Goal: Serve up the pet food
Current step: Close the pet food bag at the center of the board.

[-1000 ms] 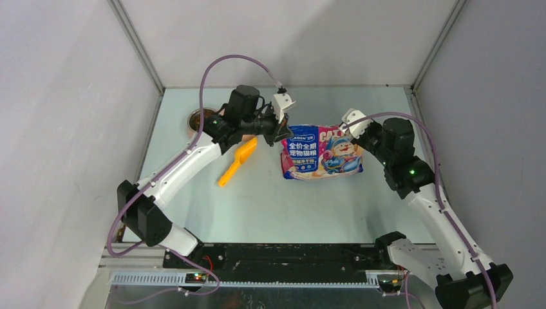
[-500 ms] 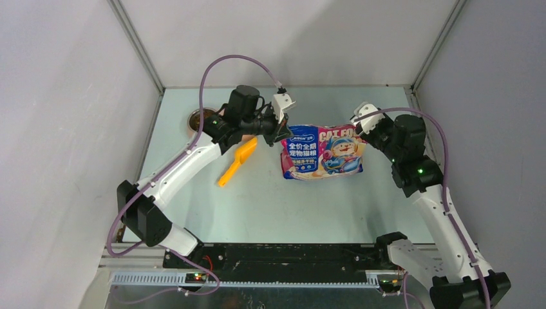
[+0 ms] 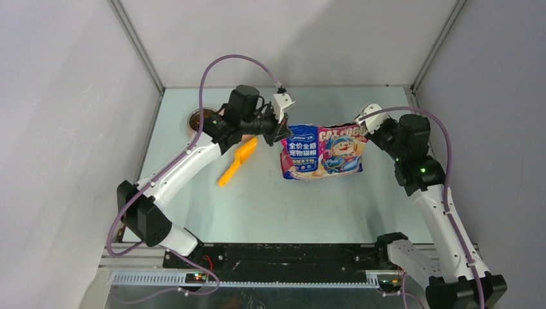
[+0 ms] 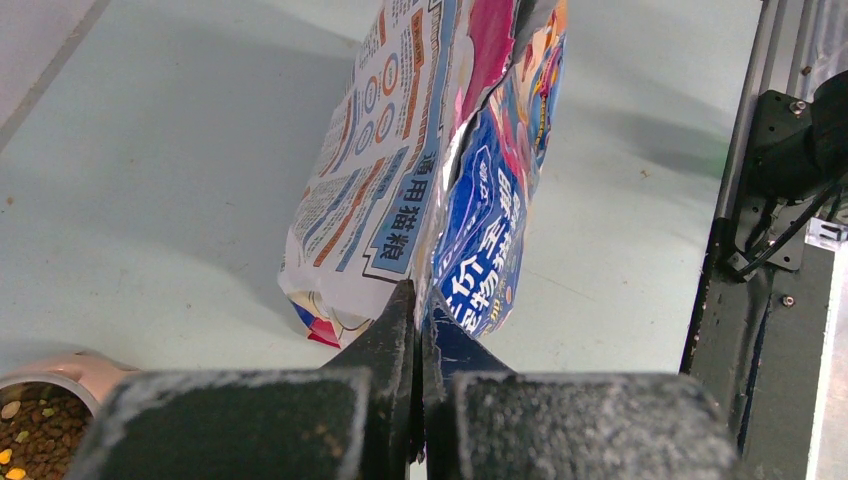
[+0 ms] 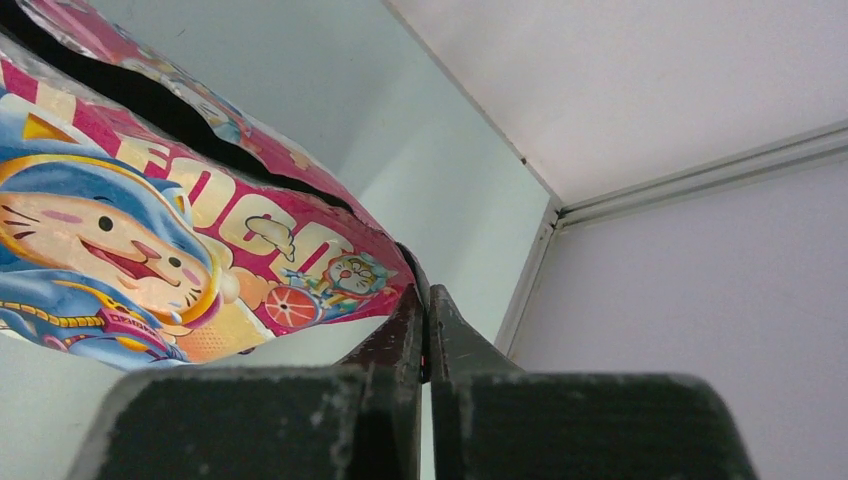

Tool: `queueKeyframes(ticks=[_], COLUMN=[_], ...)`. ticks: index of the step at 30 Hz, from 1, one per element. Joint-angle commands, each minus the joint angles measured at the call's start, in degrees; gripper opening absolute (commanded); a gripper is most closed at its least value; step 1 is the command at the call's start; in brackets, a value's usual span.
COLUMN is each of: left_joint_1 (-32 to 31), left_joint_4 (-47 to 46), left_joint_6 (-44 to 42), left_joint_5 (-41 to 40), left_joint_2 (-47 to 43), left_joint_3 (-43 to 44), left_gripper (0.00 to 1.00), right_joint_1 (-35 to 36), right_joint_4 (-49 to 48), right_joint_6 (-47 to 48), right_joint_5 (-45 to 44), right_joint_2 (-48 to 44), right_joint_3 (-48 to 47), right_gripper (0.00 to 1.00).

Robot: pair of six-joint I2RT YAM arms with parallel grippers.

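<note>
The pet food bag, glossy blue, pink and red with a cartoon cat, is held up over the middle of the table between both arms. My left gripper is shut on its top left corner, seen up close in the left wrist view, where the bag runs into the closed gripper. My right gripper is shut on the top right corner; in the right wrist view the bag ends between the closed gripper, and its torn top gapes open. Brown kibble lies in a bowl.
An orange scoop lies on the table left of the bag, under the left arm. The pink feeder stands at the far left by the wall, its rim showing in the left wrist view. Walls close in on three sides.
My right gripper let go of the bag's top edge, moved right to the corner and shut on it again. The bag's top is now stretched wider. The left arm has not moved.
</note>
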State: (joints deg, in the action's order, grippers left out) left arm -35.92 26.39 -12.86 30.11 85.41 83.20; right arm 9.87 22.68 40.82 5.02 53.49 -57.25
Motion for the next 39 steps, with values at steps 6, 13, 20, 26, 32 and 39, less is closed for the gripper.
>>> queueKeyframes(ticks=[6,13,20,26,32,39], left_joint_1=[1.47,1.51,1.49,1.47,1.47,1.48], left_joint_4=[-2.66,-2.67,-2.42,-1.88,-1.69,-1.69], left_joint_6=[1.00,1.16,1.02,0.20,0.19,0.01], left_joint_5=[-1.79,-1.43,-0.15,1.74,2.10,2.36], left_joint_2=[-5.08,-4.98,-4.72,-4.51,-4.07,-4.55], left_joint_3=[2.87,2.92,3.15,3.28,3.46,3.29], left_gripper=[0.00,0.00,0.00,0.00,0.00,0.00], right_joint_1=[-1.30,-1.29,-1.22,-1.39,-2.19,-3.00], right_joint_4=[-7.04,1.56,1.04,2.42,9.57,25.95], right_joint_6=[-4.19,-0.29,3.89,12.71,16.35,19.82], right_joint_5=[-2.82,8.17,13.31,14.41,15.85,20.32], right_joint_2=[-4.03,-3.94,-1.96,1.07,6.29,12.65], right_joint_3=[-1.13,-2.78,-2.86,-5.02,-11.39,-21.76], right_gripper=[0.00,0.46,0.60,0.65,0.51,0.43])
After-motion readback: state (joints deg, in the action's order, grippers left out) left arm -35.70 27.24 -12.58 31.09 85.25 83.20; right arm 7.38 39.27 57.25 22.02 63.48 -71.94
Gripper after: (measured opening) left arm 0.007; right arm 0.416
